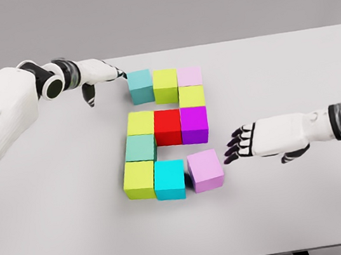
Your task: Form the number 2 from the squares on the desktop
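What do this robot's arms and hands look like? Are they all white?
Mostly. Both arms have smooth white rounded shells with black and grey rings at the joints. The left hand and right hand have white backs and dark fingers, purplish at the tips. The left arm shows two small dark dots.

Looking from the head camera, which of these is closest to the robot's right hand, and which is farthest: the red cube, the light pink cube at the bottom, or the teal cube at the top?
From the right hand:
1. Light pink cube, bottom right of the figure, just beside the fingertips.
2. Red cube, middle row, centre.
3. Teal cube, top left, next to the left hand instead.
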{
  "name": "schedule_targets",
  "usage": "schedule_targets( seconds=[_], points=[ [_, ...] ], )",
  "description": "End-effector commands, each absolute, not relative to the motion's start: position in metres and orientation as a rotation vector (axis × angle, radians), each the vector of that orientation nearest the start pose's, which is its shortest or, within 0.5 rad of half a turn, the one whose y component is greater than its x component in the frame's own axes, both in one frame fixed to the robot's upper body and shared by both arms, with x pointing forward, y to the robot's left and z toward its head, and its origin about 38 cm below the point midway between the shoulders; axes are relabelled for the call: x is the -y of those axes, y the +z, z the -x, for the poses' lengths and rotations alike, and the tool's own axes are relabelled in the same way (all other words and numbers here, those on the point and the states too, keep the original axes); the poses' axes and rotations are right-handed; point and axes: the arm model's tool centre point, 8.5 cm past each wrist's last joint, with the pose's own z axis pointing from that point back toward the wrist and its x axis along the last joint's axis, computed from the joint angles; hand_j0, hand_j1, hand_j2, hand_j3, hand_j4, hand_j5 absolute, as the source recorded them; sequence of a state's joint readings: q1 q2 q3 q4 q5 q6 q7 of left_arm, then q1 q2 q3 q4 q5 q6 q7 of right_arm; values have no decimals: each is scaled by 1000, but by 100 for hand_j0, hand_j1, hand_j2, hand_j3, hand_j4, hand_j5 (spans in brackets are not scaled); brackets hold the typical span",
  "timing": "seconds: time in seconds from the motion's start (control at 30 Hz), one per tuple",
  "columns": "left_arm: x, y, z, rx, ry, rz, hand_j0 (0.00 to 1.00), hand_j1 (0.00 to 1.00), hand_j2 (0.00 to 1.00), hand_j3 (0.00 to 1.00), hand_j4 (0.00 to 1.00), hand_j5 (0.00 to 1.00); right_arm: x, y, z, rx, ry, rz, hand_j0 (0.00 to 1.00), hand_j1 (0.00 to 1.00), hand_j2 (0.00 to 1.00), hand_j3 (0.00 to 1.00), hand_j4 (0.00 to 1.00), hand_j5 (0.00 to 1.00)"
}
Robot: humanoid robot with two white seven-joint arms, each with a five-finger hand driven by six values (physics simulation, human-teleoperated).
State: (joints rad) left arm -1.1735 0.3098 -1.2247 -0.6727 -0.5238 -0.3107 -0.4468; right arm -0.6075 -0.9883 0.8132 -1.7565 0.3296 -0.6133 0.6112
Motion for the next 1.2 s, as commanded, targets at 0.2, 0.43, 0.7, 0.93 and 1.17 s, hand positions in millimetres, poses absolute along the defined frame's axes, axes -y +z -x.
schedule_targets(
  seconds=[0.2,0.43,0.7,0.93,1.17],
  points=[
    [-185,178,-573,935,-2128,-611,100,100,100,100,100,100,269,189,-354,-1545,-3145,-215,100,100,100,100,100,100],
    [-183,178,-573,939,-2131,-610,100,100,100,100,100,100,264,179,-349,-1511,-3151,-170,100,100,100,100,100,100],
    [-184,180,-573,940,-2130,-614,100,100,100,100,100,100,254,179,-349,-1531,-3126,-145,100,100,100,100,100,100],
    [-176,182,-571,960,-2144,-609,100,100,100,100,100,100,239,174,-348,-1519,-3100,-90,100,100,100,100,100,100],
    [-196,193,-578,968,-2072,-641,100,100,100,100,100,100,232,172,-347,-1502,-3089,-62,100,100,100,100,100,100]
  ],
)
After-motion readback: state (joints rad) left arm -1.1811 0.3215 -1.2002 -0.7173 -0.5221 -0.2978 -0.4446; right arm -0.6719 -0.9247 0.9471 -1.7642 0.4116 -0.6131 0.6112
